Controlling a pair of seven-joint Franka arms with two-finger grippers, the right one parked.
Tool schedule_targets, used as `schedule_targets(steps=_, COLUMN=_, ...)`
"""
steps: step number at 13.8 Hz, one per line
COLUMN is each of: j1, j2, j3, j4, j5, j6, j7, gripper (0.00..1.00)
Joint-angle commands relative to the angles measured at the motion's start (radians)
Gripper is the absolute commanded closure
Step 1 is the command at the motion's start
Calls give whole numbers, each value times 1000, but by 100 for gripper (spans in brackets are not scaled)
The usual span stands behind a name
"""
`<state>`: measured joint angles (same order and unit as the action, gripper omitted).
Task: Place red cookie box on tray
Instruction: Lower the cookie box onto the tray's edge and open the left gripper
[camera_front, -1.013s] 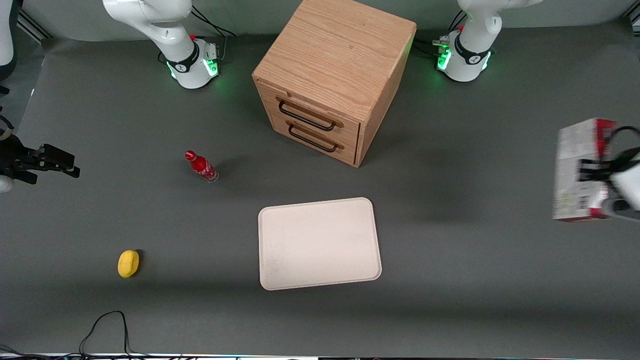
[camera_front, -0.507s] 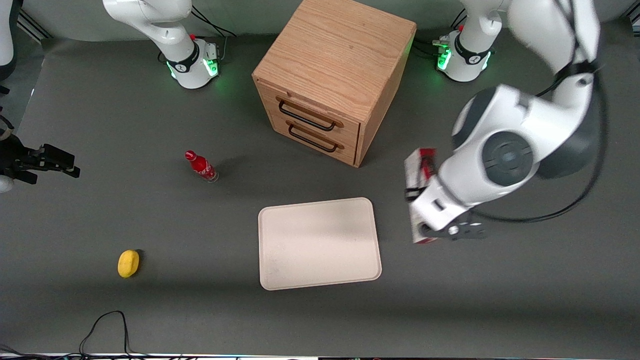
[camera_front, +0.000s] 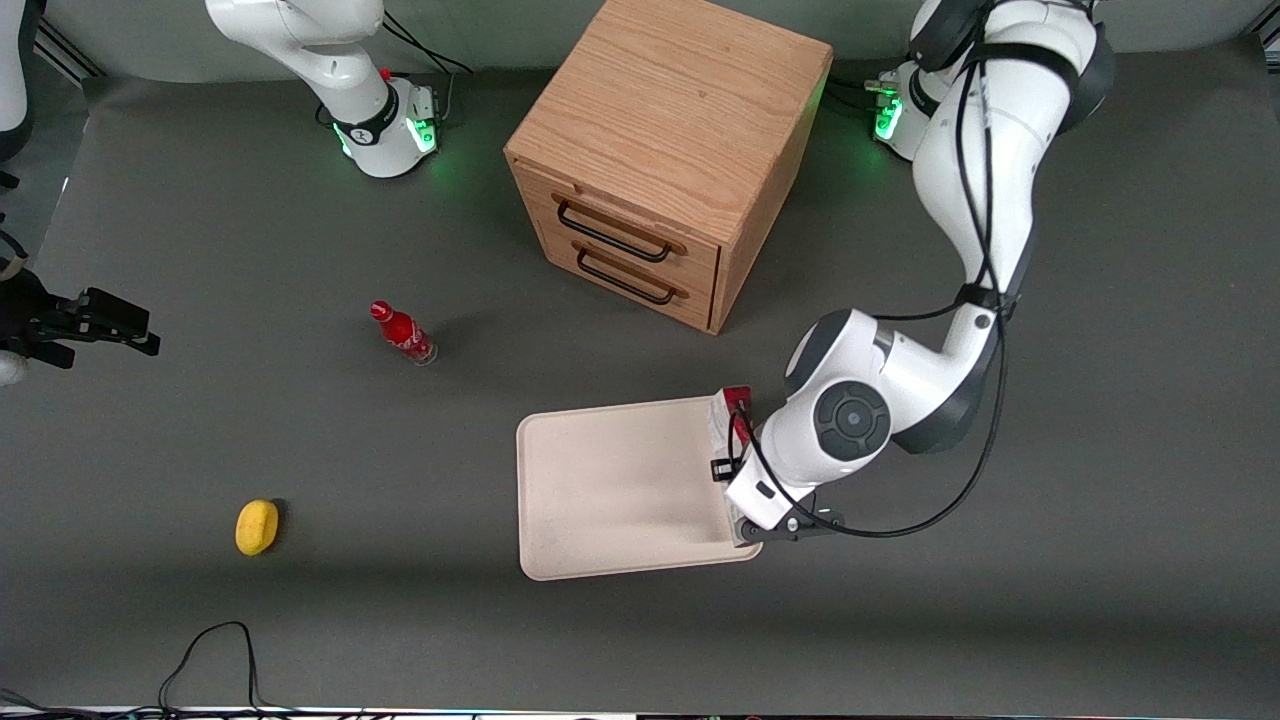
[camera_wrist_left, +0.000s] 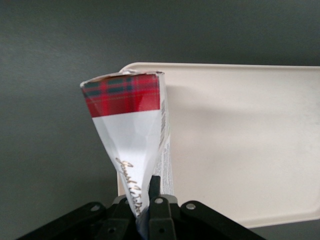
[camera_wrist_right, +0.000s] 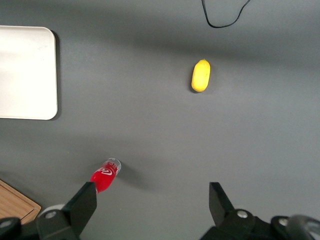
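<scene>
The red cookie box is held on edge, a narrow strip of pale panel and red end showing beside the white wrist. It sits over the rim of the cream tray that faces the working arm's end of the table. The left wrist view shows the box with a red tartan end and a white panel with script, rising from the gripper over the tray's rim. My gripper is shut on the box. Whether the box touches the tray I cannot tell.
A wooden drawer cabinet stands farther from the front camera than the tray. A small red bottle and a yellow oval object lie toward the parked arm's end. A black cable loops near the front edge.
The left arm has swept in from the working arm's end of the table, carrying the box to the tray's rim and lower. Nothing else has moved.
</scene>
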<state>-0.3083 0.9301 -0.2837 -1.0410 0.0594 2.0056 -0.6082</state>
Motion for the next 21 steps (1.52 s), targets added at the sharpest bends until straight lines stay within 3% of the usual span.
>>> schedule_targets(steps=1, j1=-55, j2=30, j3=61, j4=52, j5=11, j6=-1, j7=-30, gripper=100)
schedule_targets(steps=10, j1=-87, j2=53, j3=72, j4=42, j5=73, j6=27, j7=-30, gripper=100)
schedule_targets(steps=11, j1=-86, j2=53, j3=72, j4=41, j5=73, j6=27, j7=-30, gripper=79)
schedule_targets(steps=12, j1=-86, j2=52, j3=72, j4=33, j5=74, j6=27, j7=-31, gripper=1)
schedule_targets(steps=21, j1=-75, j2=27, j3=72, j4=24, j5=83, j6=7, j7=-27, gripper=0)
